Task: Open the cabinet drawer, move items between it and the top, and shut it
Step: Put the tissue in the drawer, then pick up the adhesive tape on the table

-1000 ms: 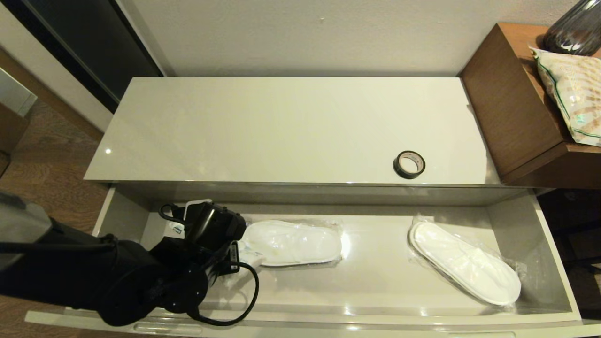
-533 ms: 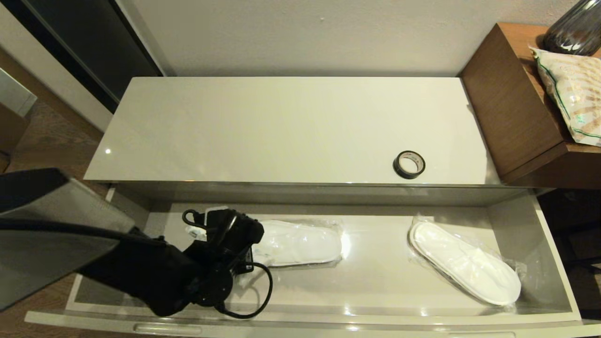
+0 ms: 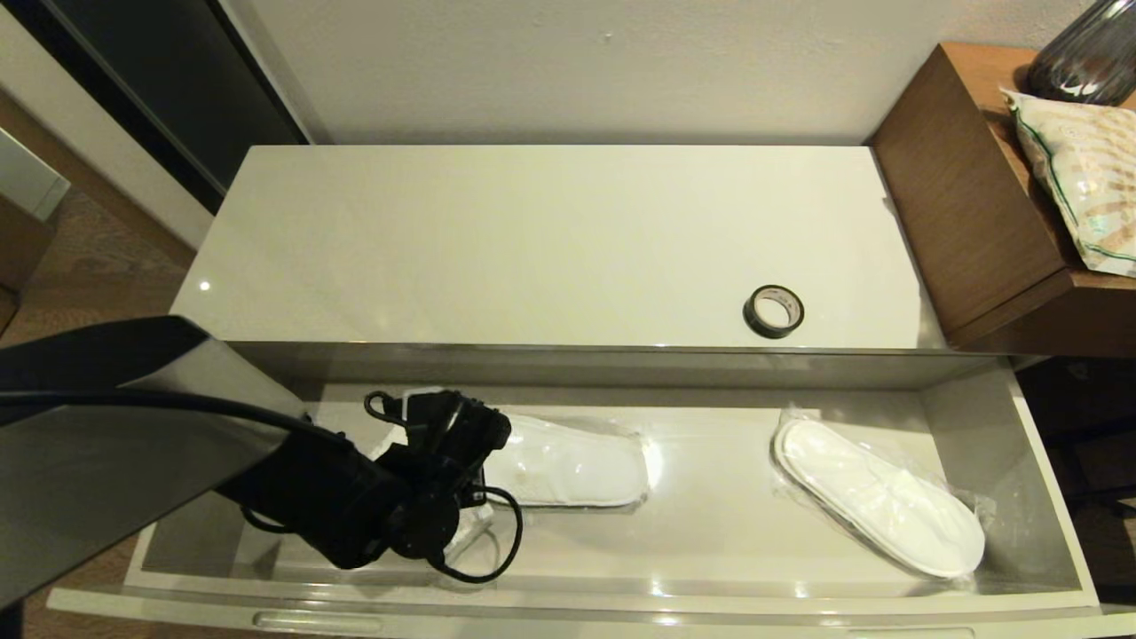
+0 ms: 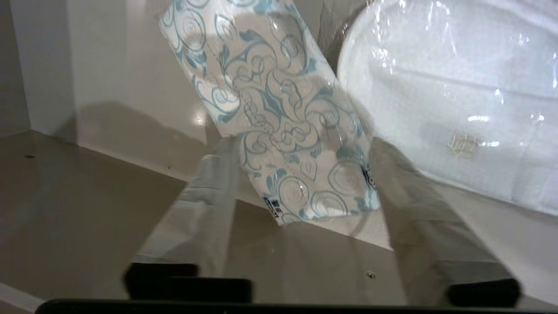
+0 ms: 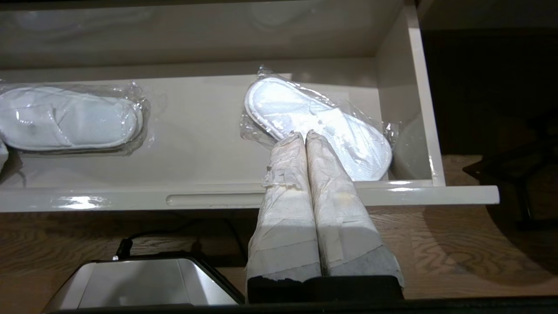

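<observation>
The cabinet drawer [image 3: 710, 541] stands pulled out below the top [image 3: 532, 240]. A black tape roll [image 3: 773, 311] lies on the top near its front right edge. My left gripper [image 4: 303, 146] is low inside the drawer's left part, its jaws spread open. Between its taped fingers [image 4: 205, 205] sits the near end of the white tissue pack [image 4: 279, 122] with blue print, tilted against a wrapped slipper. In the head view my left wrist [image 3: 444, 435] covers the pack. My right gripper [image 5: 304, 134] hangs shut and empty before the drawer's front rail, right of centre.
Two white slippers in clear wrap lie in the drawer, one left of centre [image 3: 568, 461] and one at the right [image 3: 879, 506]. A taller brown wooden table [image 3: 976, 204] stands right of the cabinet, with a printed bag [image 3: 1083, 169] and a dark vase [image 3: 1087, 53].
My left arm has pushed further into the drawer and rightward, toward the left slipper. Its jaws have spread apart around the tissue pack. The right arm has stayed still.
</observation>
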Motion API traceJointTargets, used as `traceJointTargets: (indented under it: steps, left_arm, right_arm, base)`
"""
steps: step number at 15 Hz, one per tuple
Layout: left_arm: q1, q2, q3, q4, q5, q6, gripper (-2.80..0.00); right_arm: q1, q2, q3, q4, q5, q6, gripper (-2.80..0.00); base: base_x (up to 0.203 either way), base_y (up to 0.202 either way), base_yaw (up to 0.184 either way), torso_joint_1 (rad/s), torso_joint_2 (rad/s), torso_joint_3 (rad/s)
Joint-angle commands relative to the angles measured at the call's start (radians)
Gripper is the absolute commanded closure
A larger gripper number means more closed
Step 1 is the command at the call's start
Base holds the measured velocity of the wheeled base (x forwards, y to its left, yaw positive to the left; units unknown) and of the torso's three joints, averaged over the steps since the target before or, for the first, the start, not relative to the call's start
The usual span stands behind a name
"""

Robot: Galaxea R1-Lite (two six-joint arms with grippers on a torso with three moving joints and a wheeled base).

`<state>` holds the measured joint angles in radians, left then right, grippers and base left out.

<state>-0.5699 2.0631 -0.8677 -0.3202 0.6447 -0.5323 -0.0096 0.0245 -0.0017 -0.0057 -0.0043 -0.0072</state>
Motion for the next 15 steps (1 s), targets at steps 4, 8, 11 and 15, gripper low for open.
traceJointTargets:
  steps: [4, 8, 11, 15]
  left_arm:
    - [-0.017, -0.264, 0.013, 0.113, 0.010, -0.003, -2.80]
    - [-0.029, -0.780, 0.024, 0.531, 0.016, -0.005, 0.00]
    - [0.027, -1.155, -0.004, 0.933, 0.047, 0.057, 0.00]
    - [0.205, -1.553, -0.103, 1.342, 0.025, 0.266, 0.00]
  right_arm:
    - [0.000, 0.002, 0.000, 0.000, 0.000, 0.000, 0.00]
    - [0.000, 0.002, 0.000, 0.000, 0.000, 0.000, 0.00]
    - [0.000, 0.002, 0.000, 0.000, 0.001, 0.000, 0.00]
    - [0.000, 0.002, 0.000, 0.000, 0.000, 0.000, 0.00]
  base:
    - [0.000, 0.000, 0.000, 0.000, 0.00, 0.000]
    - [0.000, 0.000, 0.000, 0.000, 0.00, 0.000]
    - [0.000, 0.000, 0.000, 0.000, 0.00, 0.000]
    - [0.000, 0.000, 0.000, 0.000, 0.00, 0.000]
